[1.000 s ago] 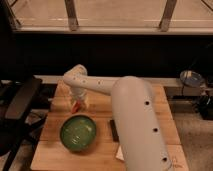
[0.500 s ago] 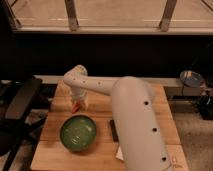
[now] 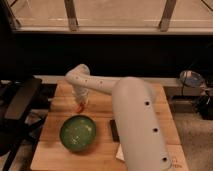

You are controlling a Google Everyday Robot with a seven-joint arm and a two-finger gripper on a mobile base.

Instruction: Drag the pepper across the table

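Note:
The pepper is a small orange-red sliver on the light wooden table, left of centre and just behind the green bowl. My gripper points down right over the pepper, at the end of the white arm that reaches across from the right front. The arm's wrist covers most of the pepper, so only its lower tip shows.
A green bowl stands near the table's front left. A small dark flat object lies right of the bowl, beside the arm. A black chair stands off the left edge. A dark wall and window are behind.

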